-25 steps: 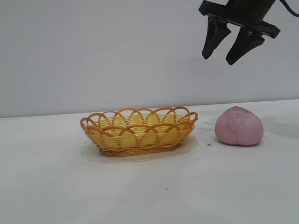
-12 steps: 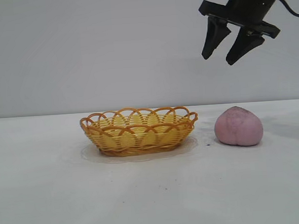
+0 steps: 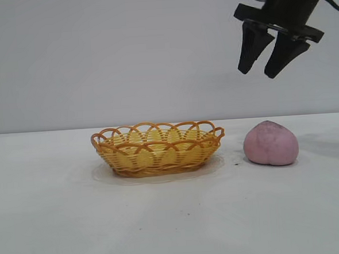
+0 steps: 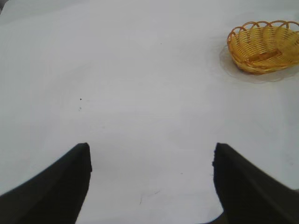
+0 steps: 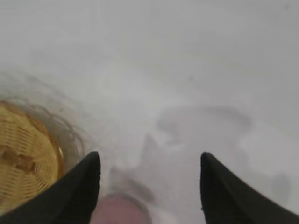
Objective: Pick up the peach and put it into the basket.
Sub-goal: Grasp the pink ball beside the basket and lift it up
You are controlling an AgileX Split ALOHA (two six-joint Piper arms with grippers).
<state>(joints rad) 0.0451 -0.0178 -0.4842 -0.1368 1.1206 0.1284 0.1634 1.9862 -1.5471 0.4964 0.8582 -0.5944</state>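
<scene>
One peach point(image 3: 270, 144), dull pink and matte with a shallow crease and a slightly pointed top, sits on the white table point(image 3: 175, 219) just right of the yellow-orange wicker basket point(image 3: 157, 148), apart from it; no label or writing on either. Right gripper point(image 3: 268, 74) hangs high above the peach, fingers parted, holding nothing; left gripper point(image 4: 149, 163) is off to the side over bare table, open wide and empty
</scene>
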